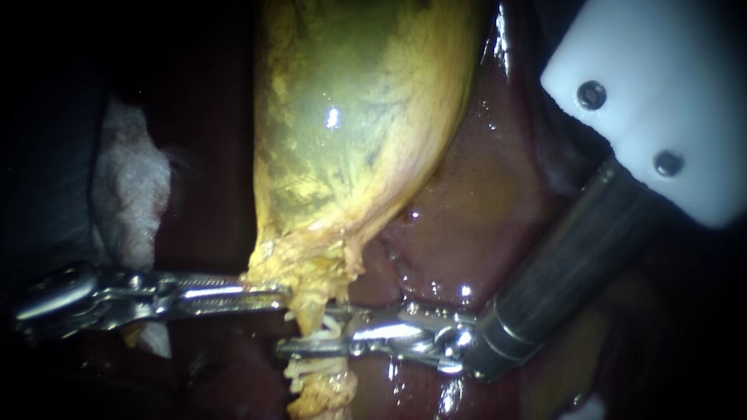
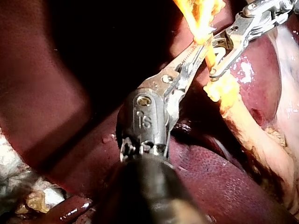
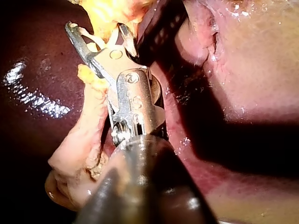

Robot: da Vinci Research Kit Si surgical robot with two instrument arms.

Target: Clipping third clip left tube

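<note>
At the far left a wad of white gauze (image 1: 128,187) lies in the dark, well apart from the work. Just below it your left instrument (image 1: 274,295) comes in level. Its two thin jaws lie close together, with their tips closed on the yellow tissue at the gallbladder's lower end. Your left wrist view shows the same thing: the jaws are pinched on a bright yellow strand, with no gap between them. Above that grip hangs the gallbladder (image 1: 350,117), a broad yellow-green sac that narrows downward into a ragged yellow stalk. The tube (image 1: 310,311) runs down inside this stalk, from the left instrument's tips to a lumpy yellow end lower down. Only one tube shows, so you cannot tell left from right here. Your right instrument (image 1: 307,331) reaches in across the tube just below the left instrument's grip. Its jaws stand apart, one on each side of the tube. The right wrist view shows them forked wide, with yellow tissue and some pale strands in the gap. You cannot tell whether those pale strands are clips. To the right of the tube, wet dark red liver (image 1: 467,225) lies behind the right instrument's jaws and dark shaft. The shaft runs up to a white block (image 1: 661,101) with two screws at the upper right.
</note>
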